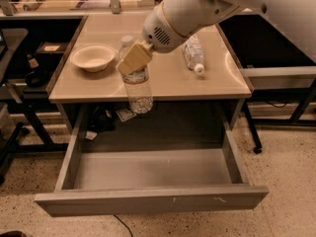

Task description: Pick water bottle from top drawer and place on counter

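One clear, ribbed plastic water bottle (pixel 138 92) with a white cap is held upright in the closed tan fingers of the gripper (pixel 132 59), over the front edge of the glossy beige counter (pixel 217 79). Below, the shallow grey metal top drawer (pixel 148 201) is seen open. A round pale bowl (pixel 93 57) is set near the left edge, a white-labelled bottle (pixel 193 53) laid near the right.

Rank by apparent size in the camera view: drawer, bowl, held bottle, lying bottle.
1. The drawer.
2. The held bottle, in the gripper over the counter's front edge.
3. The bowl and lying bottle look alike; the arm hides part of that bottle.
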### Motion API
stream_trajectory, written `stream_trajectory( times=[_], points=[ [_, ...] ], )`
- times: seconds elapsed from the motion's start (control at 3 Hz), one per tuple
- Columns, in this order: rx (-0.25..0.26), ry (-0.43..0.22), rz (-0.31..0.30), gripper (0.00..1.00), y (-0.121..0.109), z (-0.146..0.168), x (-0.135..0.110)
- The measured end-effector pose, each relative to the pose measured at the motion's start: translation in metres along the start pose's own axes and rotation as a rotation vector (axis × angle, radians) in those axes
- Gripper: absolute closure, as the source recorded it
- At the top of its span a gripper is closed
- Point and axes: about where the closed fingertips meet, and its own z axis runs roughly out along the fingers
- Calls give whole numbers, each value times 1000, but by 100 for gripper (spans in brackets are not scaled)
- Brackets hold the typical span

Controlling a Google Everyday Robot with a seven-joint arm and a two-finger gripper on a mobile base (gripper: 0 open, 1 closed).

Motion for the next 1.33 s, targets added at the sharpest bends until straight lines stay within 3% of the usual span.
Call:
stream_trajectory(
  times=[0.33, 1.0, 1.33],
  points=[
    [12, -34, -4, 100, -18, -5, -16],
    [34, -106, -33, 100, -79, -19, -59],
    [23, -134, -37, 100, -113, -3, -64]
  ],
)
